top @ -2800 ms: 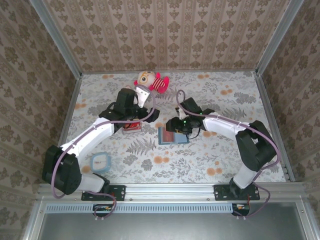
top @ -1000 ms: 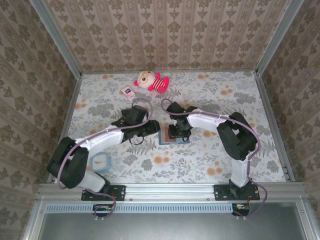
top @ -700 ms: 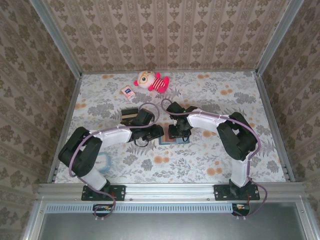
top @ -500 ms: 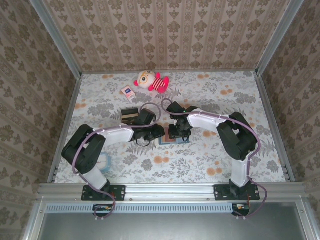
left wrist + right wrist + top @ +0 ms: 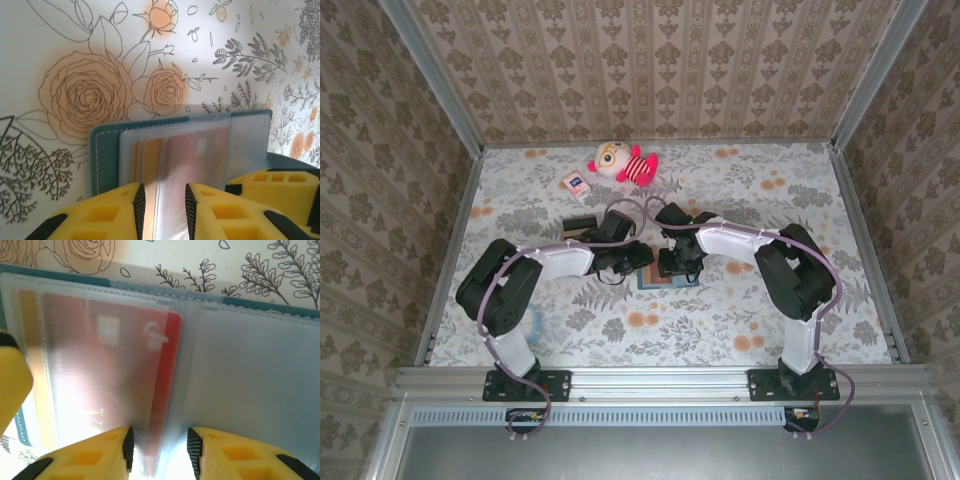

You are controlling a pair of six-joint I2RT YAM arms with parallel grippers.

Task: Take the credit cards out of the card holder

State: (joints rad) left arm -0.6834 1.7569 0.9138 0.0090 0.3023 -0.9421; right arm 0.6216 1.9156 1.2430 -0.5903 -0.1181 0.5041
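The teal card holder point(image 5: 661, 283) lies open and flat on the table between both arms. Its frosted pockets hold the credit cards: a red card point(image 5: 170, 350) and a tan-orange card point(image 5: 150, 160). My left gripper point(image 5: 162, 210) stands on the holder's left page point(image 5: 104, 160), jaws a little apart over the pocket seam, the red card point(image 5: 195, 150) showing through. My right gripper point(image 5: 160, 450) sits at the middle fold, jaws narrowly open astride the red card's bare right edge, neither pad touching it. From above, the left gripper point(image 5: 642, 262) and right gripper point(image 5: 676, 266) nearly meet.
A plush doll point(image 5: 623, 160) lies at the back of the table, a white-and-red packet point(image 5: 576, 184) to its left. A dark block point(image 5: 578, 228) sits just behind the left arm. Patterned walls close in the table on three sides.
My left arm has swung right from the dark block to the holder and its jaws have narrowed. My right gripper has come down to the holder's middle.
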